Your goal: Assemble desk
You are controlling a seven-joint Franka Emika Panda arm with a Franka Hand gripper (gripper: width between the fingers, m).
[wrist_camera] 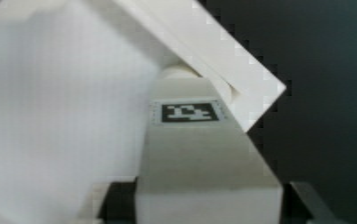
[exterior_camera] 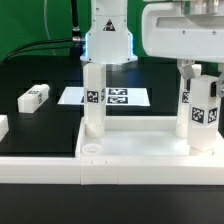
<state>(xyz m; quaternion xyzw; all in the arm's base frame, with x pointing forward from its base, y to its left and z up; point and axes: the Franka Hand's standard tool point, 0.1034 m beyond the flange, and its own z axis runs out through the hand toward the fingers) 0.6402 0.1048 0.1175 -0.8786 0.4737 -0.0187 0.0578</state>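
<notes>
While the jaws clamp one upright leg (exterior_camera: 94, 100) into the tabletop (exterior_camera: 140, 150), two other legs look seated; a loose leg (exterior_camera: 33, 97) waits on the surface (exterior_camera: 45, 128), so roughly half remains.

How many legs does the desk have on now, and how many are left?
The first leg already stands upright in the tabletop on the exterior view's right. The gripper holds a second leg upright at another corner. A third leg lies loose on the black table, not yet fitted. A fourth stands upright in the tabletop on the exterior view's left.
</notes>
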